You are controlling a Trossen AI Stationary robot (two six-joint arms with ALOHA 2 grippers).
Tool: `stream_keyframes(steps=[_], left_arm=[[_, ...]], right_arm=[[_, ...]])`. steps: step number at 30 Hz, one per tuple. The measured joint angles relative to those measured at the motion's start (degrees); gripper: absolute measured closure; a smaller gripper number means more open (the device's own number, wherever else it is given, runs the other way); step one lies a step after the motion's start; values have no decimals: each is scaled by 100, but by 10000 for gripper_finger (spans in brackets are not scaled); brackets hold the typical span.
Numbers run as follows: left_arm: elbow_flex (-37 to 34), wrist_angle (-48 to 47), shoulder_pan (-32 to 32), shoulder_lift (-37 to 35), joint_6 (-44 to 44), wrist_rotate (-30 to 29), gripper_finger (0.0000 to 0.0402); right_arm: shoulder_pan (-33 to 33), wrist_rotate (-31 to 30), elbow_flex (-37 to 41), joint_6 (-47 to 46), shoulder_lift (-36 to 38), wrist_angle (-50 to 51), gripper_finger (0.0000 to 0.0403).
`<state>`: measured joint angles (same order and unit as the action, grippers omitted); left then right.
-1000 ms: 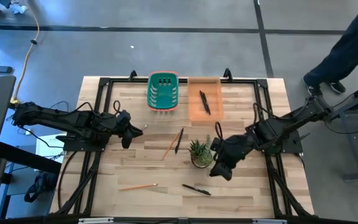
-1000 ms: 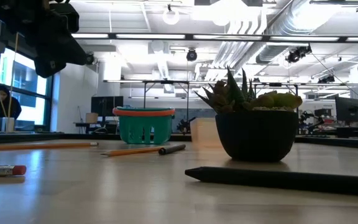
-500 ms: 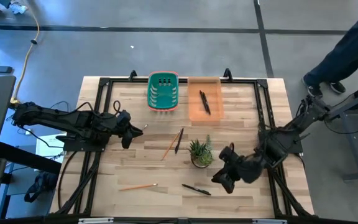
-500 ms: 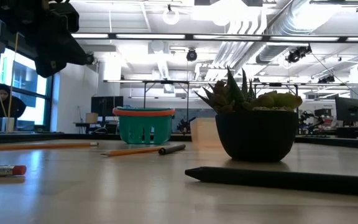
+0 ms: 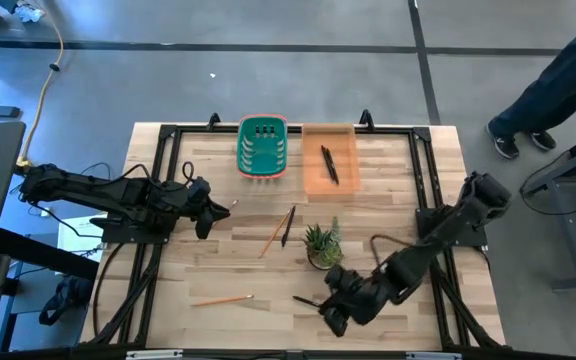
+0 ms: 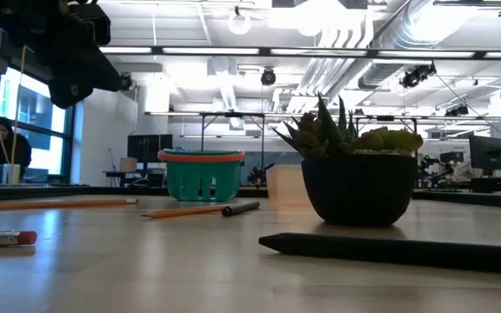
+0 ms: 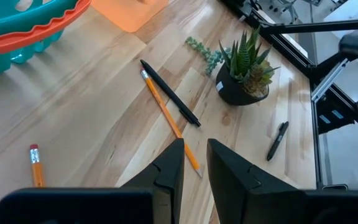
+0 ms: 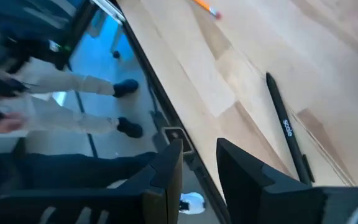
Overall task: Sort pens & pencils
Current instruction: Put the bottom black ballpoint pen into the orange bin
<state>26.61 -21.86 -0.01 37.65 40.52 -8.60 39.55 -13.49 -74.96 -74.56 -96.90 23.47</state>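
The right gripper (image 5: 332,312), slightly spread and empty, hung beside a black pen (image 5: 311,302) on the counter (image 5: 398,170); next, probably lower and pinch it.

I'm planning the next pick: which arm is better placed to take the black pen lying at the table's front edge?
The right. Its gripper hovers next to that pen, fingers open; the left gripper waits far off.
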Motion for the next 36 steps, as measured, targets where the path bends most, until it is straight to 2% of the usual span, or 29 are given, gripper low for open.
stream_keyframes(steps=[11, 21, 29, 36], left_arm=[[0, -222, 0, -1, -23, -150, 344], [0, -191, 0, -1, -56, -227, 344], [0, -180, 1, -1, -128, -260, 344], [0, -180, 1, -2, -128, -298, 344]], right_arm=[[70, -53, 0, 412, -833, -20, 334], [59, -855, 0, 614, -1005, 734, 335], [-11, -646, 0, 1134, -1005, 554, 331], [-58, -552, 0, 1611, -1005, 547, 308]])
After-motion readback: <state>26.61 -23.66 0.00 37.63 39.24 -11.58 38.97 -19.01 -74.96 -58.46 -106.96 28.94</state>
